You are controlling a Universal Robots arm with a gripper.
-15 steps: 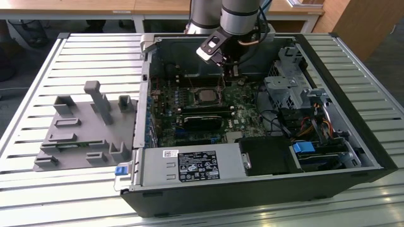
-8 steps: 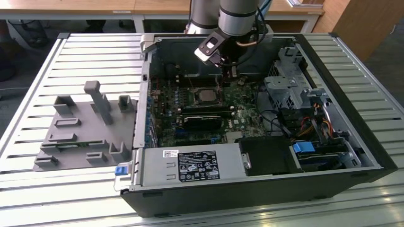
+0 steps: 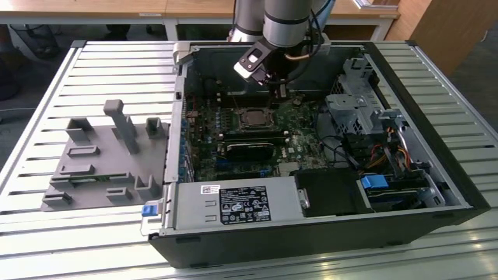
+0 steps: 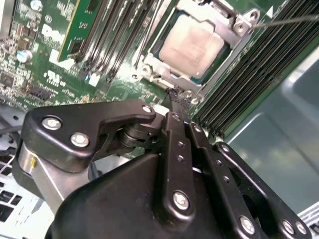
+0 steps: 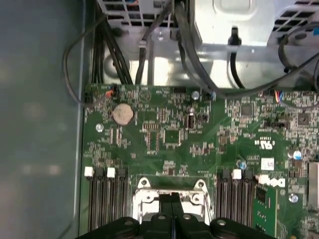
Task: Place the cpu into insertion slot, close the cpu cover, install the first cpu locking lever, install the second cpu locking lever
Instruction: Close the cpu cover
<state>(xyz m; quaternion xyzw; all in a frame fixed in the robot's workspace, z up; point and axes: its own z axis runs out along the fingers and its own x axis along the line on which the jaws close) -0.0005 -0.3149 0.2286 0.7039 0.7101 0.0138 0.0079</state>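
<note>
cpu (image 4: 192,42) seated in insertion slot (image 4: 144,67), cpu cover (image 4: 222,62) down over it. My gripper (image 4: 175,93) is pressed together, empty, tip at the slot's rim. Step judged: locking lever (image 4: 289,20), standing clear of the slot; thin wire, calls for exact tip placement

We worked in what looked like a robotics lab or test workshop. A slatted metal workbench (image 3: 70,245) carried an opened computer case (image 3: 311,240) with its green motherboard (image 5: 164,134) bared. A grey moulded fixture (image 3: 93,169) sat toward the bench's edge on the exterior view's left. A robot arm (image 3: 284,23) reached in, and wooden desks (image 3: 93,7) stood behind.
</note>
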